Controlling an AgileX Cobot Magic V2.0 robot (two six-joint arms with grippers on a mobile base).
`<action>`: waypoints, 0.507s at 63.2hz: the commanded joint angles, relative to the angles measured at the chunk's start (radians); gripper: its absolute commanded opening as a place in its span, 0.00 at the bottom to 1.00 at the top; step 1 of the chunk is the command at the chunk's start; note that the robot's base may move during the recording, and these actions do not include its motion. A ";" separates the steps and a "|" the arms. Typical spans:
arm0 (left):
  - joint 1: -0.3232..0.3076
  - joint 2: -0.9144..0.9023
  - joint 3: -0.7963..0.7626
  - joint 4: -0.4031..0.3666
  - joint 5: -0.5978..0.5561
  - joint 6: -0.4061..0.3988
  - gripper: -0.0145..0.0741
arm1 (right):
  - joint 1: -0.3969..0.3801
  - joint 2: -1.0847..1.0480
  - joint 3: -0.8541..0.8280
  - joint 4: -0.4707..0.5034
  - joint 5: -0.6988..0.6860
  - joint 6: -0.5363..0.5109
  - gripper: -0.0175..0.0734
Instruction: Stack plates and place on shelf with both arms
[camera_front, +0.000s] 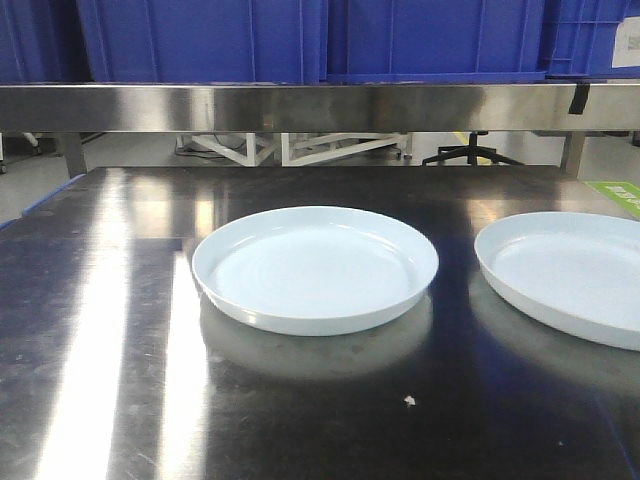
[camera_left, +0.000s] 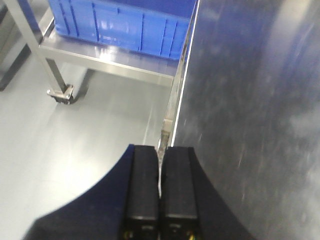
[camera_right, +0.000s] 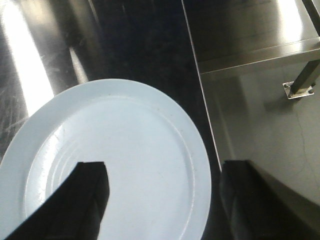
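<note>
Front-facing view shows both plates lying flat on the steel tabletop (camera_front: 100, 350), rims up and apart from each other. The centre plate (camera_front: 315, 268) is fully visible. The right plate (camera_front: 570, 275) is partly cut off by the frame. The shelf (camera_front: 300, 107) runs across the back above the table, with blue crates (camera_front: 200, 40) on it. Neither arm appears in this view.

**Tool state**
- The right gripper (camera_right: 164, 170) is spread wide and holds nothing. One finger (camera_right: 87, 200) hangs over a plate's flat centre, and the other sits outside its rim, toward the table edge. This is probably the right plate. You cannot tell the height above it.
- The left gripper (camera_left: 160, 155) has its fingers pressed together with nothing between them. It hangs over the left table edge, and no plate is in its view.

**Hazards from this position**
- The plates are glossy with low rims. A pinch on the rim alone may slip, so the plate could tilt and drop.
- The plate under the right gripper lies close to the table edge. A sideways nudge from the outer finger could slide it off.
- If you descend too far, a fingertip will strike the plate or the tabletop.
- You must open the left gripper before it can support anything.
- The crates fill much of the visible part of the shelf, so confirm there is free space before you lift the stack.
</note>
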 joint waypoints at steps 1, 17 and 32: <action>-0.003 -0.029 -0.021 0.002 -0.077 -0.010 0.27 | -0.001 -0.014 -0.036 -0.009 -0.063 -0.008 0.82; -0.003 -0.031 -0.021 0.006 -0.081 -0.010 0.27 | -0.001 -0.014 -0.036 -0.009 -0.063 -0.008 0.75; -0.003 -0.031 -0.021 -0.004 -0.079 -0.010 0.27 | -0.001 -0.014 -0.036 -0.009 -0.027 -0.008 0.19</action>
